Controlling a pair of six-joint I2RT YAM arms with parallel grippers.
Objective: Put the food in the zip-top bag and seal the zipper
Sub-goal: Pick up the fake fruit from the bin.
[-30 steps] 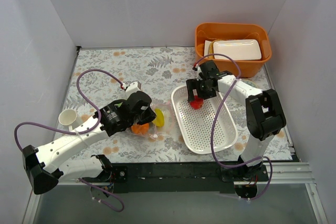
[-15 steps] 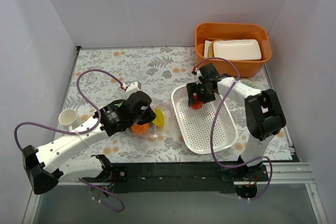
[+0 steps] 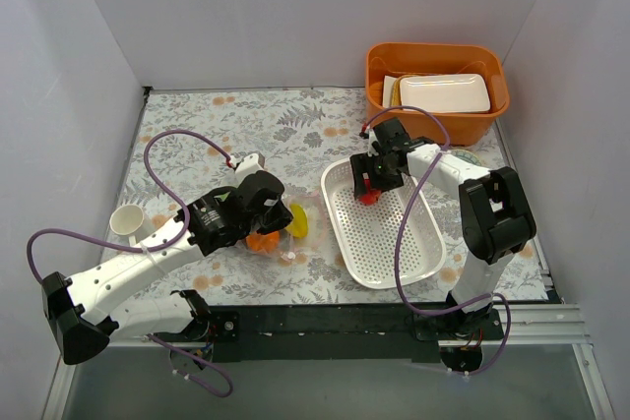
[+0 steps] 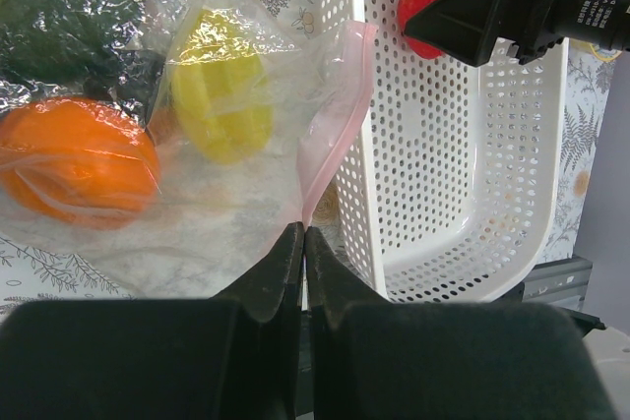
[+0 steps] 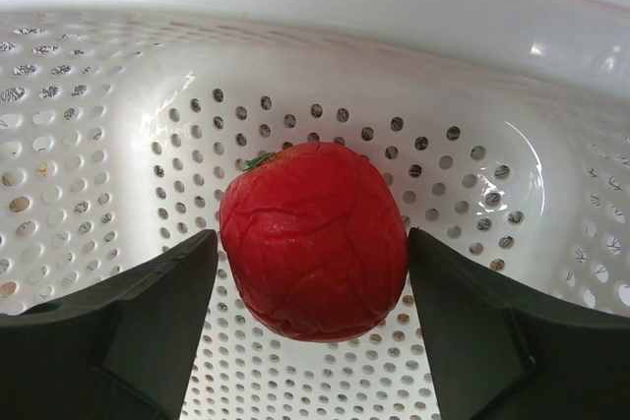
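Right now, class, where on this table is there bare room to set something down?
Free: the floral table behind the left arm, and the white basket's near half. Crowded: around the zip-top bag and left gripper, and the basket's far end, where the right gripper straddles the red tomato.

Dark green fruit [image 4: 59, 7] cut off by left wrist view's top edge; red tomato [image 3: 369, 194] half hidden under right fingers.

zip-top bag [image 4: 246, 159]: clear crinkly film | basket [image 5: 492, 125]: glossy perforated plastic
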